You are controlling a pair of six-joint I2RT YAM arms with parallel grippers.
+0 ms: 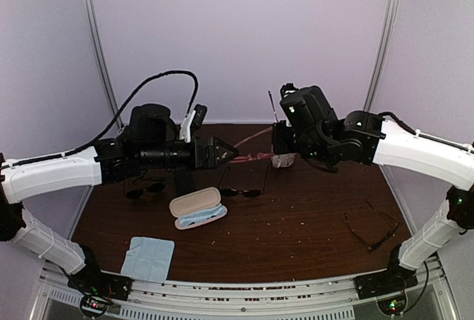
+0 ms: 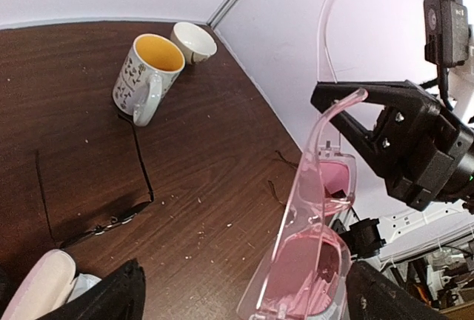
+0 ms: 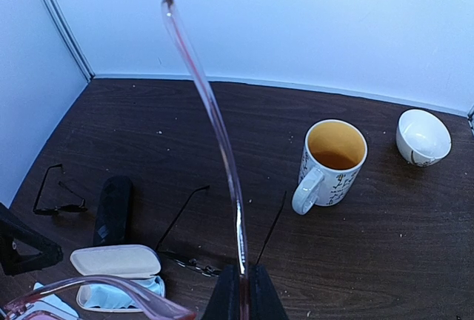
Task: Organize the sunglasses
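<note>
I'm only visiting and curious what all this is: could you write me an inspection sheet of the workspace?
Surface: dark wooden table, dotted with pale crumbs.
Job's things: pink sunglasses held in the air between the arms; dark-lensed pair, thin black pair and second thin pair lying on the table.
Clutter: open pale case with something blue inside, black case, loose blue cloth, mug, small white bowl.
Pincers: left pincer open, the pink frame seemingly between its fingers; right pincer shut on a temple of the pink sunglasses.
Cables: black cable looping above the left arm.
Surroundings: pale walls, metal corner posts.
</note>
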